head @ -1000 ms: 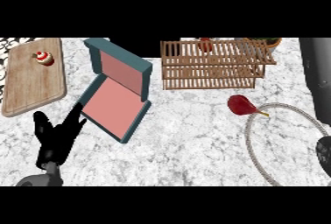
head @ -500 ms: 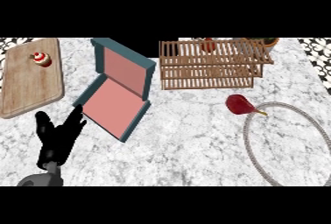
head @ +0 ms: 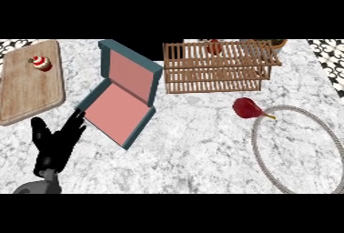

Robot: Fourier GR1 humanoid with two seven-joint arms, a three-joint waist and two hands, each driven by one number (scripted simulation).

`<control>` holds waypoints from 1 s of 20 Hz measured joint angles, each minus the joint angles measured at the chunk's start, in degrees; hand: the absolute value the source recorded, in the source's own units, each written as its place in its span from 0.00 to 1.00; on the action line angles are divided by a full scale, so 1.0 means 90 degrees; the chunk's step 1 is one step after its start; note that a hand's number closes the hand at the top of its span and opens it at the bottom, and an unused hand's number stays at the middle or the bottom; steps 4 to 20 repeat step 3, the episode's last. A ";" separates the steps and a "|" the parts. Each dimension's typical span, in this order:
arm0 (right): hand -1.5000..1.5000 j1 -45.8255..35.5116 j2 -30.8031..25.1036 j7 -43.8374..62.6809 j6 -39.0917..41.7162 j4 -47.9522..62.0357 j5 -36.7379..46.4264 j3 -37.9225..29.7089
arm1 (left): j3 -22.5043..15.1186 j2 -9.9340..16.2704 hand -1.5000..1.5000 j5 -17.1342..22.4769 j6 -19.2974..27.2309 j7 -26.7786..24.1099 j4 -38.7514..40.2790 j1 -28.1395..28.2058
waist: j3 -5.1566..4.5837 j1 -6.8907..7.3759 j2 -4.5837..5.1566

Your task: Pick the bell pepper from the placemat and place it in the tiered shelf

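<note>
One head view looks steeply down, seemingly fairly close, over the counter [head: 194, 150].

We see 1 limb of the robot, at the view's lower left: the left hand [head: 56, 144], matte black throughout, with slender tapering fingers [head: 74, 125] and a thicker thumb [head: 39, 129]. It narrows to a black wrist joining a smooth, rounded grey forearm [head: 37, 187]. No markings show.

One pepper [head: 248, 108] – one shelf [head: 218, 67], placemat [head: 296, 148], board [head: 28, 82], box [head: 123, 92], hand [head: 55, 144].
</note>
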 measured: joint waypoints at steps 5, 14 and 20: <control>0.00 0.0304 -0.0379 -0.0137 0.0451 0.0008 -0.0376 -0.0211 | -0.0019 -0.0011 0.50 -0.0002 0.0042 0.0195 -0.0113 -0.0038 | -0.0003 0.0025 0.0010; 0.00 0.0304 -0.0379 -0.0137 0.0451 0.0008 -0.0376 -0.0211 | -0.0019 -0.0011 0.50 -0.0002 0.0042 0.0195 -0.0113 -0.0038 | -0.0003 0.0025 0.0010; 0.00 0.0304 -0.0379 -0.0137 0.0451 0.0008 -0.0376 -0.0211 | -0.0019 -0.0011 0.50 -0.0002 0.0042 0.0195 -0.0113 -0.0038 | -0.0003 0.0025 0.0010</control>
